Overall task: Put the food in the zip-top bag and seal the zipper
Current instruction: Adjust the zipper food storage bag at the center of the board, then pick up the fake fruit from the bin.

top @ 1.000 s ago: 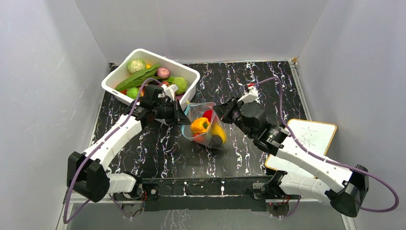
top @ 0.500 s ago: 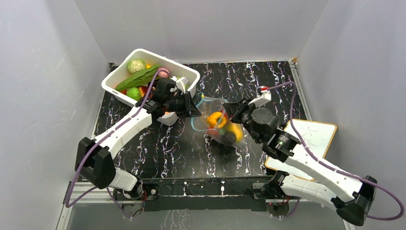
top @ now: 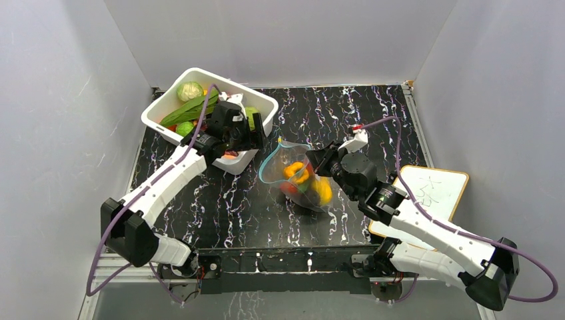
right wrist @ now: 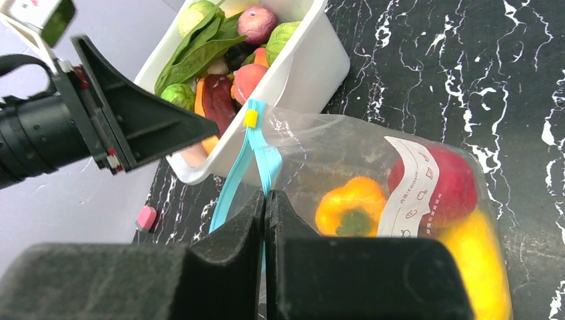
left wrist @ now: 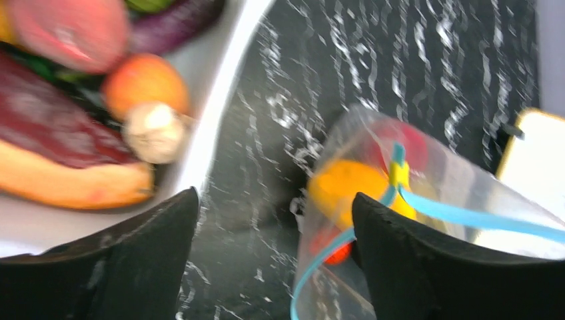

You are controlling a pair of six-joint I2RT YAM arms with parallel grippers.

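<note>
We find the right gripper (right wrist: 265, 199) closed tight on the zipper (right wrist: 258, 143), the light-blue strip at the mouth of the zip-top bag (right wrist: 313, 150). The bag hangs from the right gripper above the black marbled table (top: 373, 113), just beside the white tub (right wrist: 303, 70), with its mouth standing open. Inside it we note a yellow pepper (right wrist: 350, 203) and a red piece (right wrist: 456, 183) (more pieces sit in the tub). The left gripper (left wrist: 274, 200) hangs over the tub's edge, fingers wide apart, holding nothing.
</note>
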